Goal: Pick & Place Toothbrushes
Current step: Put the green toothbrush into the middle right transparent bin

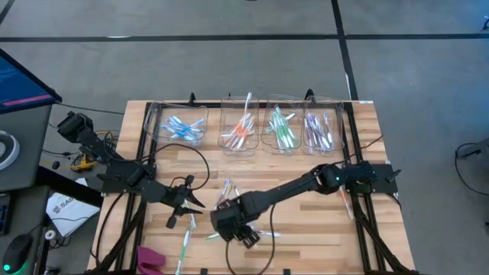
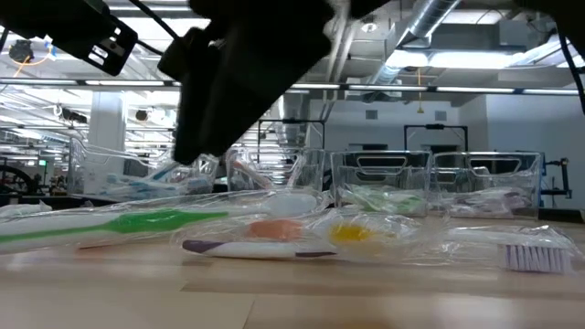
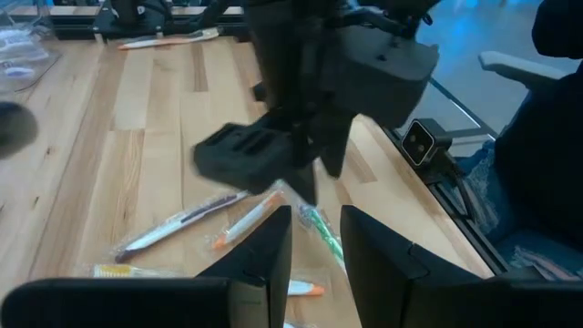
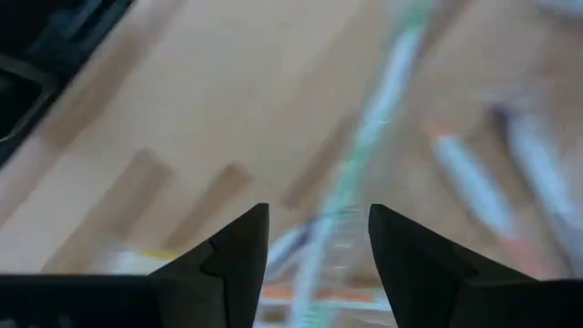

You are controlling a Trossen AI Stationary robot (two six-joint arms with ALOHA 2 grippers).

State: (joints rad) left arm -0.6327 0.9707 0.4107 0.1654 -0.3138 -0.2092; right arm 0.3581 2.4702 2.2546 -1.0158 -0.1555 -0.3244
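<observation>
Wrapped toothbrushes (image 2: 274, 233) lie closest to the low camera, strewn across the wooden table's (image 1: 306, 229) front. In the high view the right arm reaches from the right edge toward the front middle, its right gripper (image 1: 243, 233) pointed down over this loose pile. Its wrist view shows the fingers (image 4: 228, 264) spread, a green-and-white toothbrush (image 4: 364, 146) between them, not yet pinched. More brushes fill four clear bins (image 1: 246, 126) at the back. The left gripper (image 1: 183, 205) hovers beside the pile, fingers parted and empty.
</observation>
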